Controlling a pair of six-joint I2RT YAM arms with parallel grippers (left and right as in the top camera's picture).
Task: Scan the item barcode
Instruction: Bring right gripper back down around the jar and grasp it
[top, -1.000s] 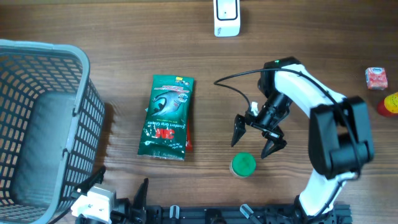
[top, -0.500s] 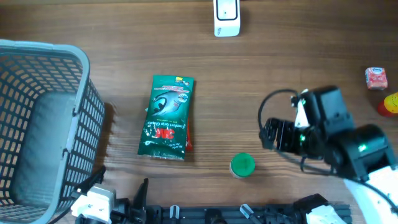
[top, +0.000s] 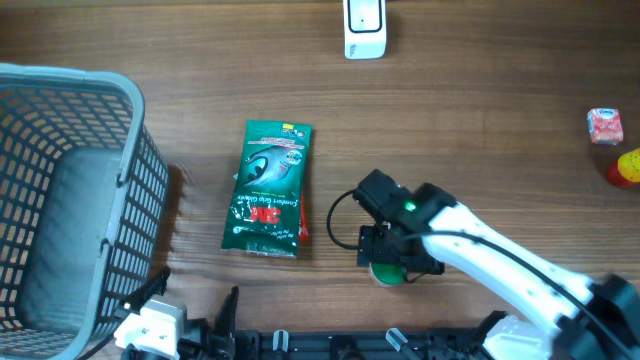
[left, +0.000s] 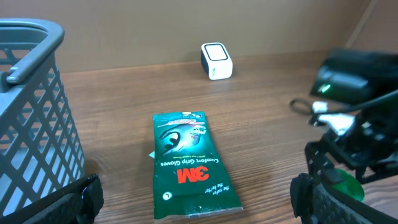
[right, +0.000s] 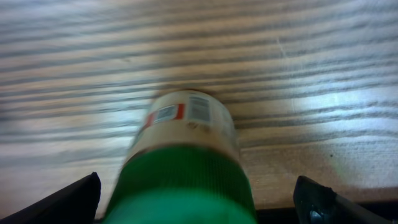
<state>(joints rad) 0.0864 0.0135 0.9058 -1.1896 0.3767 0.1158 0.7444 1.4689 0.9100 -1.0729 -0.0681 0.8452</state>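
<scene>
A small bottle with a green cap (right: 186, 168) stands on the wooden table near its front edge; a label with a barcode (right: 199, 109) shows on its side. My right gripper (right: 199, 202) is open, one finger on each side of the cap, not touching it. From overhead the right gripper (top: 392, 262) covers most of the bottle (top: 388, 272). A white scanner (top: 364, 28) stands at the table's far edge. My left gripper (left: 196, 202) is open and holds nothing, raised well above the table at the front left (top: 190, 300).
A green 3M glove packet (top: 268, 188) lies flat left of the bottle. A grey mesh basket (top: 70, 78) fills the left side. A small red packet (top: 604, 125) and a yellow and red item (top: 627, 167) sit at the right edge.
My right arm has swung from the right of the bottle down and to the left, so its open fingers now straddle the green cap. The left arm has not moved.
</scene>
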